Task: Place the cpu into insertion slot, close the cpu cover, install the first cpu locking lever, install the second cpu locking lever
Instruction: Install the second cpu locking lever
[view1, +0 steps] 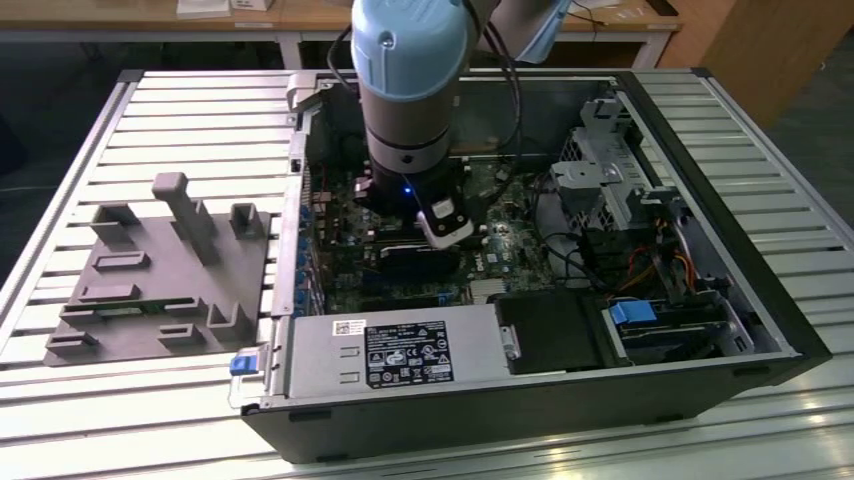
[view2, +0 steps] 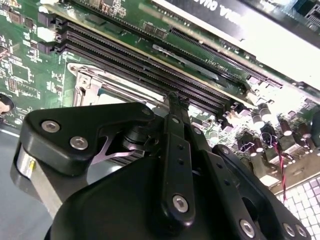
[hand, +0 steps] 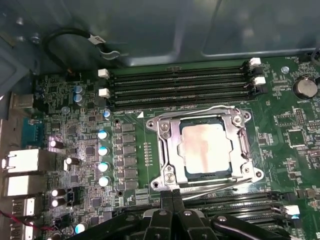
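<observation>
Exterior view: the arm (view1: 407, 100) reaches down into the open computer case (view1: 747, 330), centre of frame, with the gripper (view1: 441, 235) low over the motherboard (view1: 514, 250). Its finger state cannot be read here. A grey fixture tray (view1: 160, 270) sits at left on the slatted table (view1: 80, 420).

First wrist view: the cpu (hand: 206, 148) already sits in the insertion slot (hand: 170, 150), centre-right of frame, silvery top exposed. The cpu cover (hand: 241, 145) lies flat around it as a metal frame. Thin wire locking levers (hand: 220, 186) run along the socket's lower edge and another along its upper edge; whether they are latched cannot be told. The gripper (hand: 173, 194), at bottom centre, has its fingers pressed together, nothing between them, with the tips just beside the socket's lower edge, near the lever wire. Contact is not clear.

Second wrist view: the fingers (view2: 176, 107) are again together and empty, mid-frame, beside the memory slots (view2: 150, 65).

Judgement: the step in hand looks like lever work. To do it well, the closed tips should press squarely on the wire, push down and sideways under its hook, and stay clear of the chip top and the memory slots.
</observation>
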